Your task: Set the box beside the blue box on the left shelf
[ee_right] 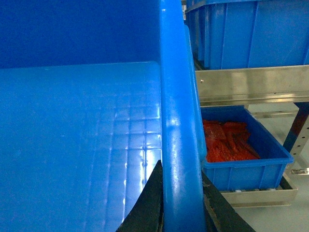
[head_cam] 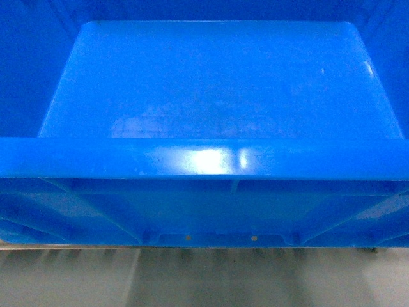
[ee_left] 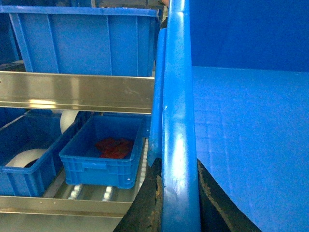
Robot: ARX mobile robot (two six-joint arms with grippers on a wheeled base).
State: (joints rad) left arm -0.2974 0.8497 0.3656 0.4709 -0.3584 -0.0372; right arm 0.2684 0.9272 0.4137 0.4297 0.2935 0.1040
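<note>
Box [head_cam: 217, 96] held up close in front of the shelves; left gripper [ee_left: 179, 203] and right gripper [ee_right: 181, 203] each clamped over a side rim, probably keeping it level for shelving

The head camera is looking steeply down, very close, into the box [head_cam: 217, 83], which is filling its frame. Each wrist camera is sighting along one side rim, sharing the box's floor, with shelving [ee_left: 77, 92] occupying the outer frame edges.
</note>
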